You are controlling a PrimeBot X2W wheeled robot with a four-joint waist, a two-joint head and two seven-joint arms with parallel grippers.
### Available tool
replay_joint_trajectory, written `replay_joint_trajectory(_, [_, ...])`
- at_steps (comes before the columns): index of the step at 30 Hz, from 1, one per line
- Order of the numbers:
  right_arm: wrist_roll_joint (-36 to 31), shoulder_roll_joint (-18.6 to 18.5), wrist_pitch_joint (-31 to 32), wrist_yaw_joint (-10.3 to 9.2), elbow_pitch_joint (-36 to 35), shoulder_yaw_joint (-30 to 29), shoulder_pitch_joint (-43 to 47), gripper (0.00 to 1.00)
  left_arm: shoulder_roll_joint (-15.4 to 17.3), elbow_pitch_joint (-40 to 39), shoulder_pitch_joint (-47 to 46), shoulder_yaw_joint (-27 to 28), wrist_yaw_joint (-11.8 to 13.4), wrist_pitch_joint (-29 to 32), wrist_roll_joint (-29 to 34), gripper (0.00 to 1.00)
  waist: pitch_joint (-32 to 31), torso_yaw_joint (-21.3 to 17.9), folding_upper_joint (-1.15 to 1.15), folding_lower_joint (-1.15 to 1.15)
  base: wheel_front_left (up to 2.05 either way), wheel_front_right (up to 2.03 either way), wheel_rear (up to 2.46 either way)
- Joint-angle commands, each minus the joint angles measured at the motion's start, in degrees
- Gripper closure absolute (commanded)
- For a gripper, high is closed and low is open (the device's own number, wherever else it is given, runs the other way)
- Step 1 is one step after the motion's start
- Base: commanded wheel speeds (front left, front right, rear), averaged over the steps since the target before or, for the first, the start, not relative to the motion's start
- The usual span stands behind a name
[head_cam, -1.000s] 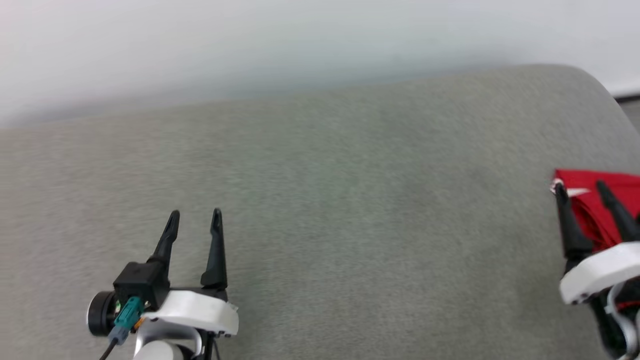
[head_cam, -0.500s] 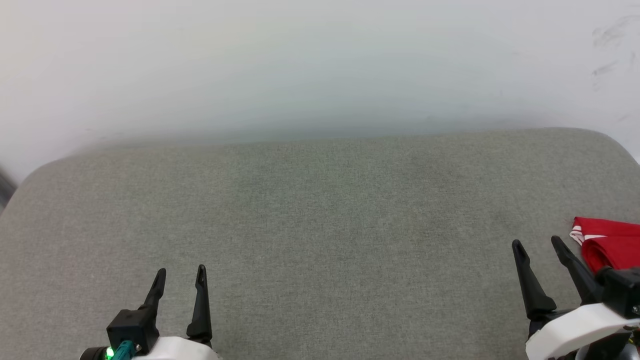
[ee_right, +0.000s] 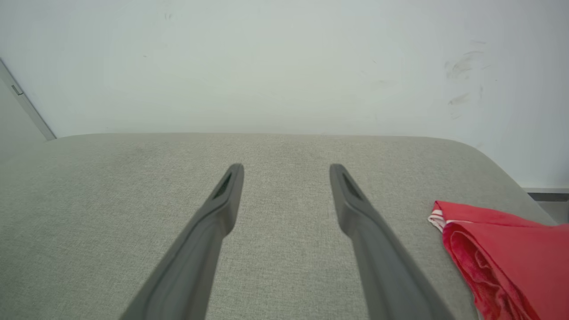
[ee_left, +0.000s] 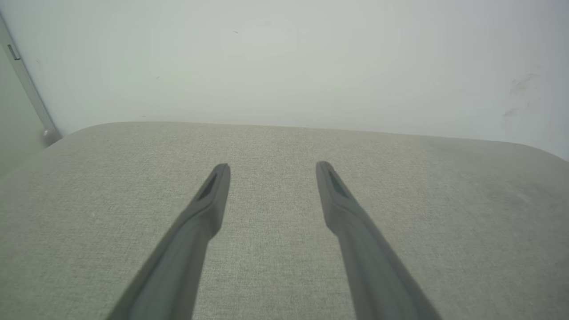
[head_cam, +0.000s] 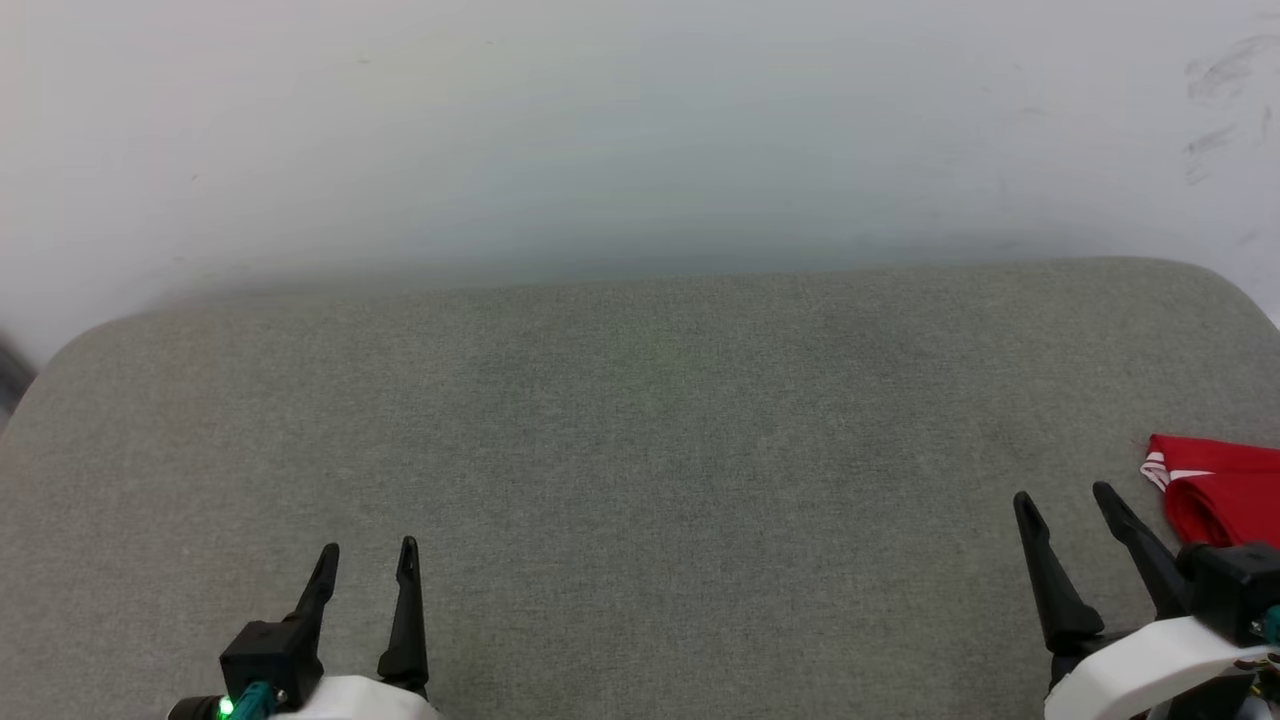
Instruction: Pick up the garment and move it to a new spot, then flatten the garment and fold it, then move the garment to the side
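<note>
The garment (head_cam: 1215, 490), bright red with a strip of red-and-white trim, lies folded at the right edge of the grey cushion (head_cam: 640, 450); in the right wrist view the garment (ee_right: 502, 253) sits at the lower right. My right gripper (head_cam: 1063, 498) stands open just left of it, apart from the cloth, nothing between its fingers (ee_right: 355, 209). At the lower left my left gripper (head_cam: 366, 551) is open too, over bare cushion, with its fingers (ee_left: 213, 195) spread in the left wrist view.
A pale wall (head_cam: 640, 130) rises behind the cushion's far edge. The cushion's corners round off at left and right, with floor beyond the right corner (ee_right: 549, 202). A door frame edge (ee_left: 26, 84) stands at the far left.
The head camera swung left and up early on, bringing more of the wall into view. Since half a second ago both grippers have drawn back slightly; the garment lies still.
</note>
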Motion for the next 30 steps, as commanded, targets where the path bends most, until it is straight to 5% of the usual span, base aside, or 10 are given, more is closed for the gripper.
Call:
replay_joint_trajectory(1, [-0.08, 0.00, 0.06, -0.02, -0.24, 0.09, -0.42, 0.00, -0.25, 0.11, -0.68, 0.26, -0.30, -0.38, 0.35, 0.00, 0.15, -0.04, 0.00, 0.01, 0.00, 0.00, 0.00])
replay_joint_trajectory(8, [-0.65, -0.08, 0.25, -0.02, -0.63, 0.19, -0.77, 0.00, -0.73, 0.20, -1.22, 1.27, -0.71, -0.42, 1.00, 0.00, 0.40, -0.17, 0.00, 0.01, 0.00, 0.00, 0.00])
replay_joint_trajectory(9, [-0.71, -0.06, 0.34, -0.02, -0.68, 0.16, -0.75, 1.00, -0.86, -0.03, -1.38, 1.59, -0.78, -0.42, 1.10, 1.00, 0.49, -0.14, 0.00, 0.01, 0.00, 0.00, 0.00])
replay_joint_trajectory(30, [19.00, 1.22, 0.32, 0.00, 5.88, -0.99, -2.74, 1.00, -4.01, 2.76, -2.21, 5.94, -5.32, 4.80, -15.45, 1.00, 0.67, 0.17, 0.00, 0.01, 0.00, 0.00, 0.00])
